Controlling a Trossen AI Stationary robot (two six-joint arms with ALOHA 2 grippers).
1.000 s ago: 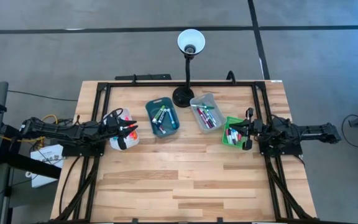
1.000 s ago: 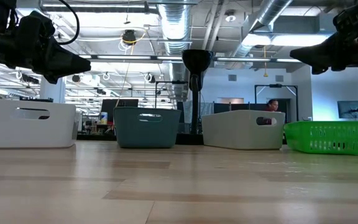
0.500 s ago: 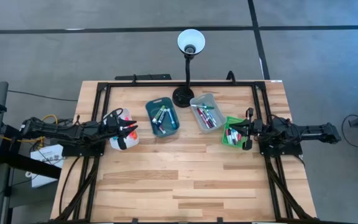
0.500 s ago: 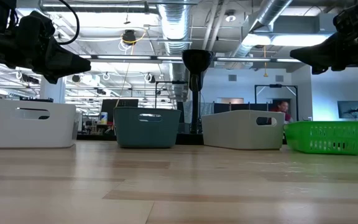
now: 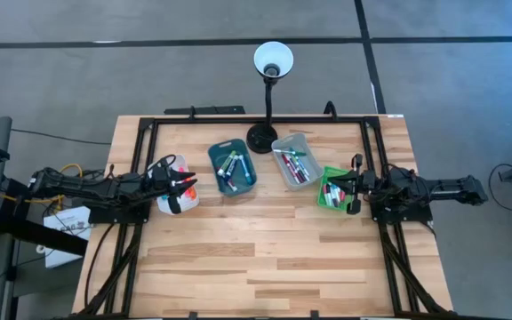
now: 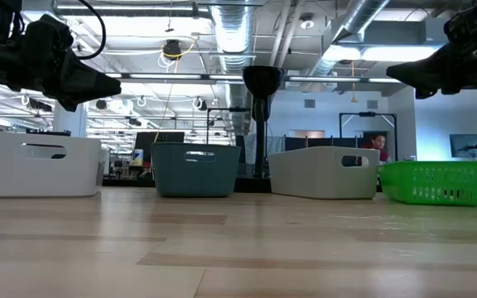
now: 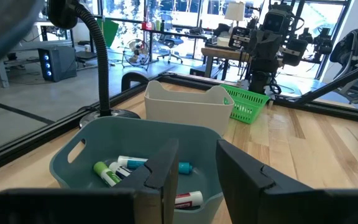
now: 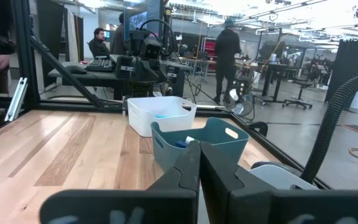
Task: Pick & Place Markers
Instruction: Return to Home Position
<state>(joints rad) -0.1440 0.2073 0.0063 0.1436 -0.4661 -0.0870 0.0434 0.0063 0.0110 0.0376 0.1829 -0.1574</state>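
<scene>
Well, four bins curve across the far half of the wooden table (image 5: 265, 258): white bin (image 5: 169, 207) at 10 o'clock, teal bin (image 5: 212, 155) at 11, gray bin (image 5: 302, 138) at 1, green bin (image 5: 334, 171) at 2. Markers (image 5: 232, 166) lie flat in the teal, gray and green ones; the teal bin's point roughly toward 1 o'clock. The left gripper (image 5: 185, 185) hovers over the white bin, fingers apart and empty. The right gripper (image 5: 350, 188) hangs over the green bin, fingers pressed together. A lamp (image 5: 272, 60) stands at 12 o'clock, with open office behind.
</scene>
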